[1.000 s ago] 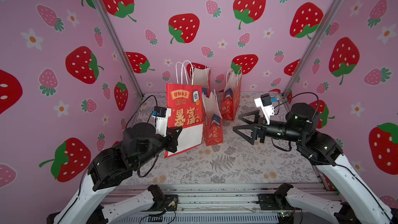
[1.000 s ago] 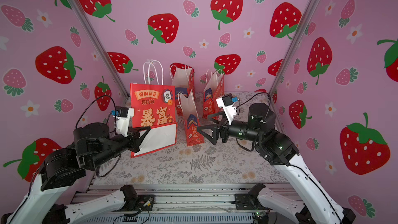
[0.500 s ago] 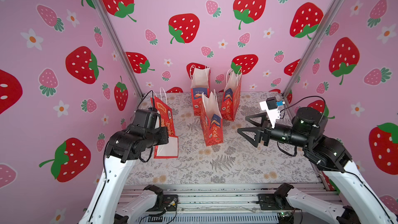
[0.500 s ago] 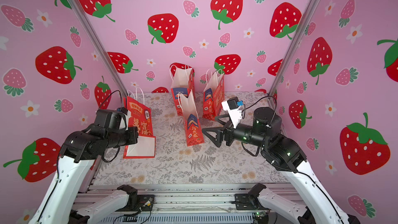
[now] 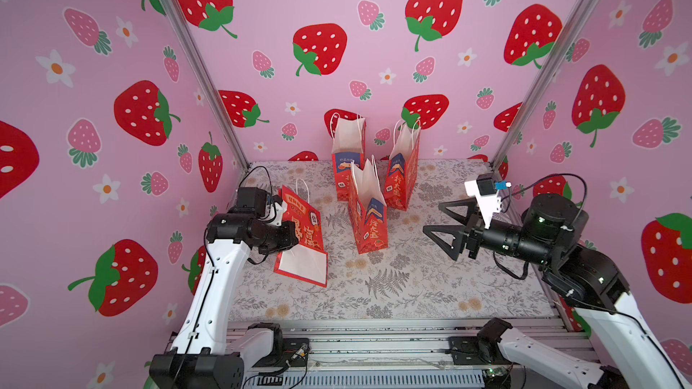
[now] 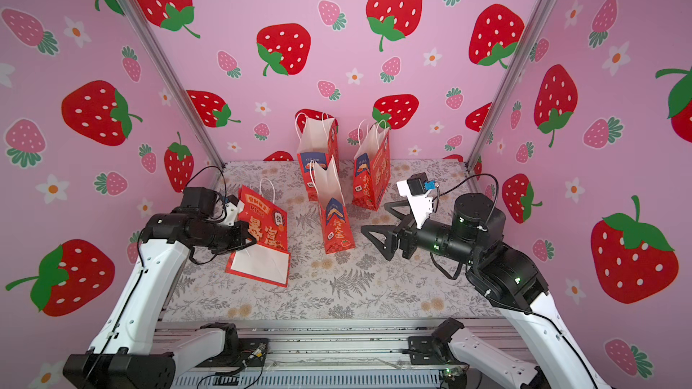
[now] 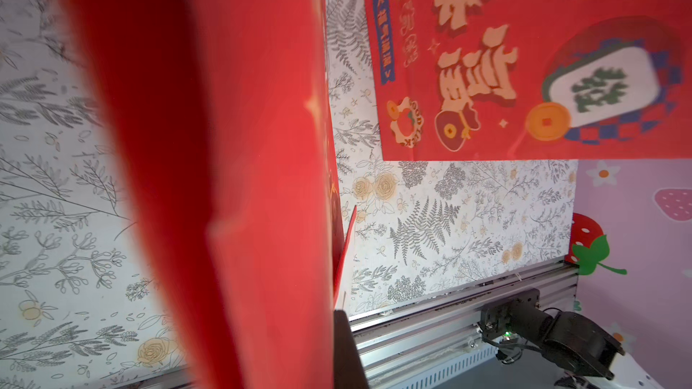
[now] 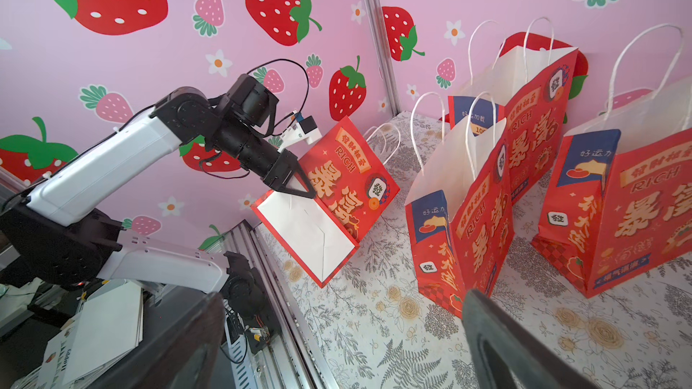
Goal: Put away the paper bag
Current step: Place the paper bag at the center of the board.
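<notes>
A folded-flat red paper bag (image 5: 304,224) (image 6: 266,228) with gold lettering and a white base flap hangs tilted over the left side of the floral table (image 5: 412,286). Its lowest corner is close to the mat. My left gripper (image 5: 294,238) (image 6: 251,243) (image 8: 305,190) is shut on the bag's edge near the base flap. In the left wrist view the bag (image 7: 243,144) covers part of the frame beside one dark finger (image 7: 346,349). My right gripper (image 5: 432,217) (image 6: 374,217) (image 8: 344,349) hovers open and empty on the right, pointing toward the middle.
Three open red paper bags stand upright at the back middle (image 5: 348,166) (image 5: 369,218) (image 5: 402,177), also in the right wrist view (image 8: 460,211). Pink strawberry walls close in three sides. A metal rail (image 5: 374,342) runs along the front. Flat white sheets (image 8: 97,334) lie outside the front rail.
My left arm swung the folded bag from facing the camera near the middle out to the left and lower, now tilted over the mat. The right arm drew back slightly rightward, still open.
</notes>
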Available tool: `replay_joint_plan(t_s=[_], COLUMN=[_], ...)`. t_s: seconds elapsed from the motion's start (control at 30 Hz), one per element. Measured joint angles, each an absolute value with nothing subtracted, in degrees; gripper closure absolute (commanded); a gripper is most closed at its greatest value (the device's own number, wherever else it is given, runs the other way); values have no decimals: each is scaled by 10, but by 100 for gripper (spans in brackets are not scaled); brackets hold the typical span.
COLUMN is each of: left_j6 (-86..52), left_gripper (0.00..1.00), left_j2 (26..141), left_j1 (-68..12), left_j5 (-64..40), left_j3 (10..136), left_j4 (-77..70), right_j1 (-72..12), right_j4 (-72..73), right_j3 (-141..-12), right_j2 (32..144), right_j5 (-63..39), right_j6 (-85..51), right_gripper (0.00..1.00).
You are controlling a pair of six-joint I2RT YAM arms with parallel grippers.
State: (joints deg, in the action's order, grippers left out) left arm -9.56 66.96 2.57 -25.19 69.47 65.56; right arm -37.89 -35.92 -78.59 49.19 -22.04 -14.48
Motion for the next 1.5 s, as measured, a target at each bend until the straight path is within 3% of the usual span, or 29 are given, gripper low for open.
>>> replay_joint_plan(t_s=[0.17, 0.4, 0.97, 1.1, 1.3, 1.5], left_j6=[-68, -60, -60, -61, -60, -58], left_gripper=[100, 100, 100, 93, 74, 63], left_j2=[700, 746, 915, 924, 926, 950], left_j1=[87, 91, 102, 107, 110, 110], left_j5=[-273, -247, -34, 17, 79, 116], left_j3=[680, 680, 673, 663, 660, 664], left_j4=[660, 651, 622, 601, 582, 578], right_j1=[-373, -368, -366, -363, -362, -359], right_j4=[-372, -375, -375, -374, -370, -369], right_j3=[-785, -785, -782, -778, -775, -773], right_j2=[482, 481, 495, 502, 515, 517], right_j5=[-213, -215, -220, -220, -222, -222], right_j6=[-136, -134, -134, -135, -135, -135], right_gripper=[1, 1, 1, 1, 1, 1])
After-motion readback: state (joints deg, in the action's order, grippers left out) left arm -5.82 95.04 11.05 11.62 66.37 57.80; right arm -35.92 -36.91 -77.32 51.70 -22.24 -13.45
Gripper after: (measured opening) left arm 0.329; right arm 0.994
